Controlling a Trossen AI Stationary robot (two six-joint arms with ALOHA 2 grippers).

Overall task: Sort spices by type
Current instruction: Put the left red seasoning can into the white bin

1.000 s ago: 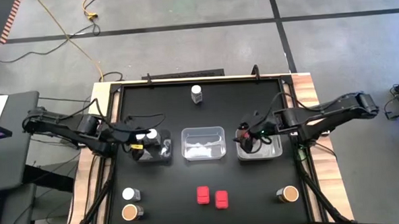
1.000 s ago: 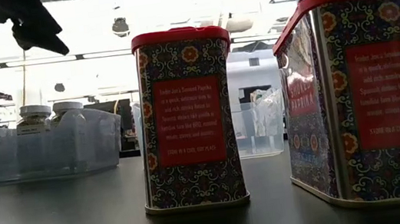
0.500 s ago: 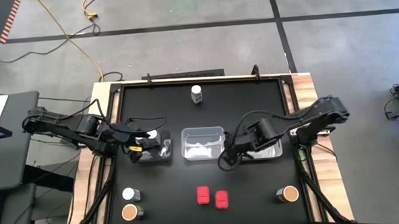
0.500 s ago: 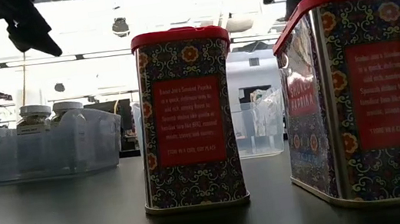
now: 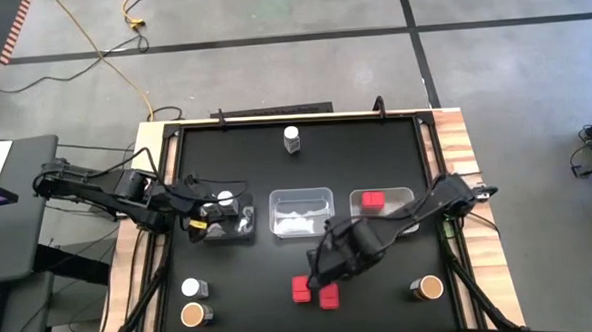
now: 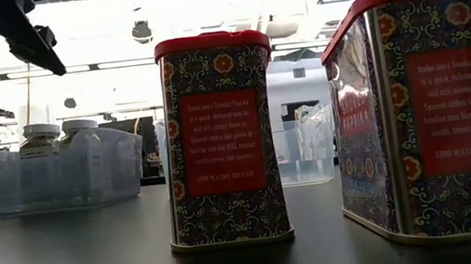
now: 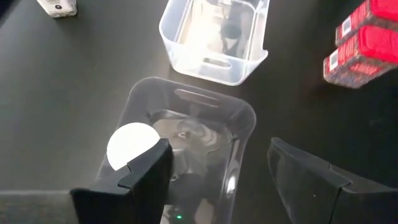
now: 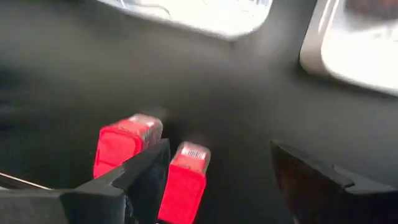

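Observation:
Two red packets (image 5: 301,289) (image 5: 329,296) stand upright on the table near its near edge, large in the low view (image 6: 223,138) (image 6: 433,106). A third red packet (image 5: 374,199) lies in the right clear tray (image 5: 404,221). My right gripper (image 8: 217,168) hovers open just above the two standing packets (image 8: 127,140) (image 8: 183,180). My left gripper (image 7: 217,168) hangs open over the left tray (image 5: 241,231), which holds a white-capped jar (image 7: 132,144). Other jars stand on the table: white-capped (image 5: 292,138) (image 5: 192,288), tan-topped (image 5: 192,314) (image 5: 428,287).
The middle clear tray (image 5: 301,212) stands between the other two and holds nothing. The right arm reaches slantwise across the table from the right edge past the right tray. Bare black table lies between the trays and the far white-capped jar.
My right gripper has swung away from the right tray, toward the table's near edge and to the left, and now stands over the two red packets. The red packet that showed under it now lies uncovered in the right tray.

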